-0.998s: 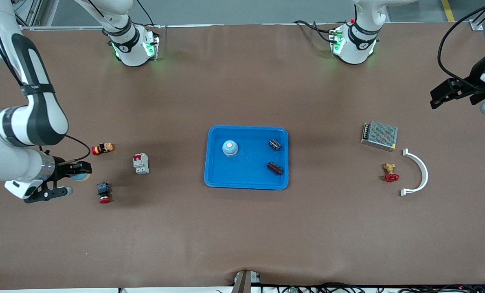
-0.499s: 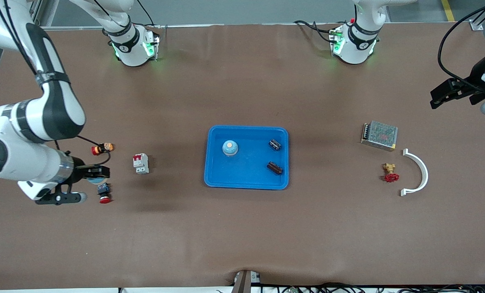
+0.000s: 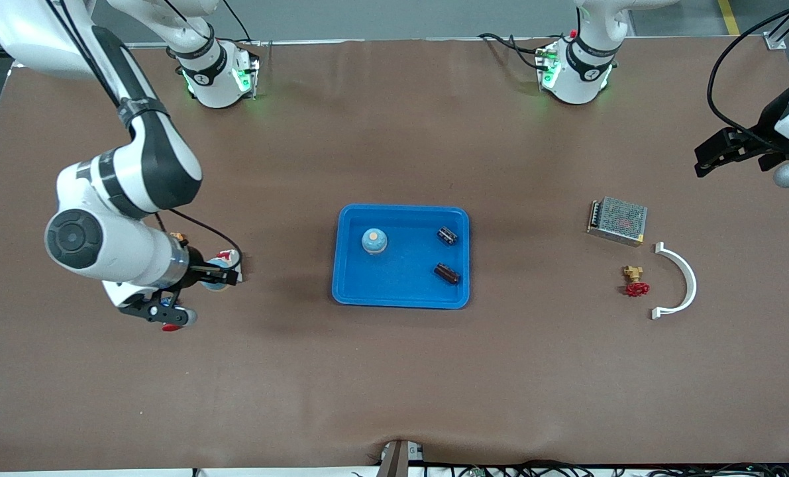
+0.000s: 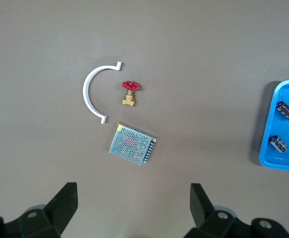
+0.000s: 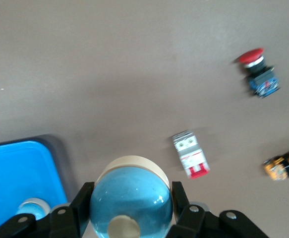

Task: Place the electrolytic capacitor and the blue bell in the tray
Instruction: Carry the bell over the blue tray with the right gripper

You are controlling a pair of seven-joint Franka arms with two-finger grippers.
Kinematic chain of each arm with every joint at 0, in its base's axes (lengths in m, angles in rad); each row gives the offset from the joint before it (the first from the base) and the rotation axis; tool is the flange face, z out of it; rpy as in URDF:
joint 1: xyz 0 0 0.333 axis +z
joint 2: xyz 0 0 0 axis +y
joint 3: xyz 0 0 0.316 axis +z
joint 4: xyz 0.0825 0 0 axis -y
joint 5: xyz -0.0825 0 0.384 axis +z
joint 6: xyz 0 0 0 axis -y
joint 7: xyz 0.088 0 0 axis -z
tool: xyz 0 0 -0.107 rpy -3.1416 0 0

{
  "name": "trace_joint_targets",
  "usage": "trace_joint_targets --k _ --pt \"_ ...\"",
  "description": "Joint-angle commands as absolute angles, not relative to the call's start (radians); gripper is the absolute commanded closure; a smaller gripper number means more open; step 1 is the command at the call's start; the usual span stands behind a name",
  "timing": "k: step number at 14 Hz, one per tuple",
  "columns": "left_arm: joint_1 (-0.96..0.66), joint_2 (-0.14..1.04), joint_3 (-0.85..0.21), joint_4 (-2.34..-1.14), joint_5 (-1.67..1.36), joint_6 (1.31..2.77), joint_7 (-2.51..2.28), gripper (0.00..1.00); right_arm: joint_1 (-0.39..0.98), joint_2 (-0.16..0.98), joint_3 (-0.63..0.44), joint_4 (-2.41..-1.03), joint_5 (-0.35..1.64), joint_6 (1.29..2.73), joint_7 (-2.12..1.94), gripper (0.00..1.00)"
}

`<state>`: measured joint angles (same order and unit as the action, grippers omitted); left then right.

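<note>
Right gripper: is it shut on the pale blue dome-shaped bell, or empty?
Shut on it. The right gripper has its black fingers pressed against both sides of the pale blue dome-shaped bell.

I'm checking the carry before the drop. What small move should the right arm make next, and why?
Probably carry on toward the shallow bright-blue plastic tray. The right gripper is shut on a round pale-blue bell over the white-and-red circuit breaker, short of the tray's rim. Another blue bell and two dark capacitors are in the tray. The left gripper waits open.
</note>
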<state>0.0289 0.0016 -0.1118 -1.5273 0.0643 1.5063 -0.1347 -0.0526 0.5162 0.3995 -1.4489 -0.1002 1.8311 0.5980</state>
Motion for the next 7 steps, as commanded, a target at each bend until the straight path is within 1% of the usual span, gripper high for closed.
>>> trace_joint_targets --k 1,3,7 --pt "0.037 -0.026 -0.124 -1.554 0.055 1.514 -0.133 0.00 0.009 0.531 0.396 -1.419 -0.077 1.851 0.742 0.43" --pt "0.037 -0.026 -0.124 -1.554 0.055 1.514 -0.133 0.00 0.044 0.535 0.397 -1.419 -0.072 1.883 0.807 0.43" --pt "0.037 -0.025 -0.124 -1.552 0.057 1.514 -0.133 0.00 0.104 0.569 0.391 -1.430 0.031 2.021 0.896 0.43"
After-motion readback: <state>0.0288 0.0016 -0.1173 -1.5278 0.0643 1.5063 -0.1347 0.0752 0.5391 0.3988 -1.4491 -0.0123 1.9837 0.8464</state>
